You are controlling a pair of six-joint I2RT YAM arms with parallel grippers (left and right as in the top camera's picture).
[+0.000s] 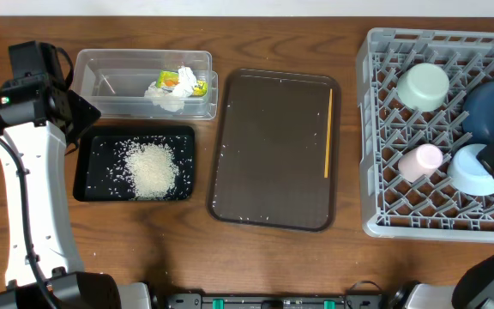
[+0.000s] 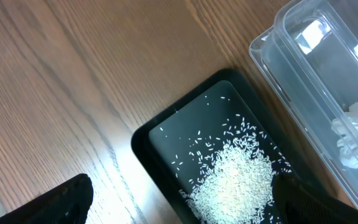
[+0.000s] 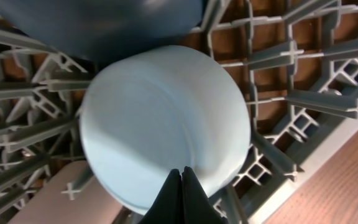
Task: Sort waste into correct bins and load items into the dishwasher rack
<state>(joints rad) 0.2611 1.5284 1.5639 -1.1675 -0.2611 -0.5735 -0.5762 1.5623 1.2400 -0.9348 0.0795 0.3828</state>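
Starting nearest, at the wrists: finding the left gripper (image 2: pixel 182 186) with fingers (image 2: pixel 61 202) spread wide above the left end of the shallow black tray (image 1: pixel 93 184), clasping nothing; seeing in that tray a heap of white rice (image 1: pixel 151 167), with stray grains scattered round it; finding the right gripper (image 3: pixel 182 183) over the rim of the upturned small light blue bowl (image 1: pixel 472 169), its fingers pressed together with no gap and nothing seen between them; placing that bowl in the near row of the grey dishwasher rack (image 1: pixel 371 129), just beside the pink cup (image 1: pixel 421 160); noting between black tray and rack the dark brown serving tray (image 1: pixel 264 146), dotted with a few loose grains and bearing the thin orange stick (image 1: pixel 328 133) lengthwise along its right edge; looking farther back, spotting the clear plastic tub (image 1: pixel 110 81) just behind the black tray, holding crumpled white tissue (image 1: pixel 165 99) and a yellow-green wrapper (image 1: pixel 171 79) at its right end; ending at the rack's far row with the mint-green bowl (image 1: pixel 423 86) and, to its right, the large dark blue bowl (image 1: pixel 491 107), close against the light blue one.
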